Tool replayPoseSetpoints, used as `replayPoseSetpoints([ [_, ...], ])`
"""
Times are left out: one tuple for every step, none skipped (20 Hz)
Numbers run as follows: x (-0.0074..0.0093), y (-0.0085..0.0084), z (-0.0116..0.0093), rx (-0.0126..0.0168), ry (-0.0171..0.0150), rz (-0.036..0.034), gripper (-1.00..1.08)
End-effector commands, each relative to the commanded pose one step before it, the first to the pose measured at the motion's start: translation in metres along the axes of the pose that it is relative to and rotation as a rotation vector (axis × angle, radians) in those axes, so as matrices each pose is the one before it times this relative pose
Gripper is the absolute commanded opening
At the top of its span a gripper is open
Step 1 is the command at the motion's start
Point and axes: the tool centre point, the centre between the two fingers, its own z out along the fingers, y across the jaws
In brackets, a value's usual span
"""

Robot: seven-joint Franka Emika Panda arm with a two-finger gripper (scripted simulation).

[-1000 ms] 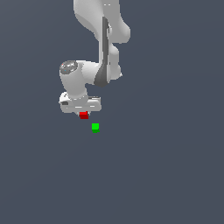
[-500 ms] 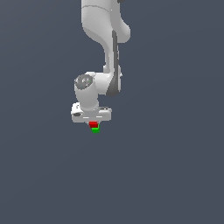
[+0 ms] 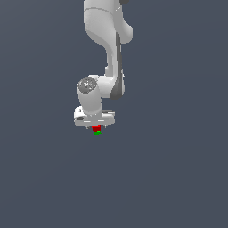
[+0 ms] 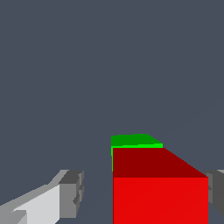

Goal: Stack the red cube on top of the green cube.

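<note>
In the exterior view the red cube (image 3: 96, 128) rests on top of the green cube (image 3: 97, 133), directly under the white gripper (image 3: 95, 126). The wrist view shows the red cube (image 4: 160, 192) up close, with the green cube (image 4: 133, 141) peeking out beyond and below it. The gripper (image 4: 145, 192) straddles the red cube. One finger (image 4: 71, 192) stands clearly apart from the cube's side, and the other finger (image 4: 216, 188) sits right at the opposite side. The jaws look open around the cube.
The cubes sit on a plain dark grey floor (image 3: 178, 178). The white arm (image 3: 107, 53) rises above the stack toward the top of the exterior view.
The gripper carried the red cube toward the exterior view's right and down onto the green cube. Over the last half second it has stayed over the stack.
</note>
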Motion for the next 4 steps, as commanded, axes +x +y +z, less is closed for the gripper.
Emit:
replayPoseSetpoints([
  [0.00011, 0.00003, 0.00003, -0.00008, 0.00009, 0.00021, 1.00],
  [0.00000, 0.00000, 0.00000, 0.00000, 0.00000, 0.00000, 1.00],
  [0.00000, 0.00000, 0.00000, 0.00000, 0.00000, 0.00000, 1.00],
  [0.00000, 0.00000, 0.00000, 0.00000, 0.00000, 0.00000, 1.00],
])
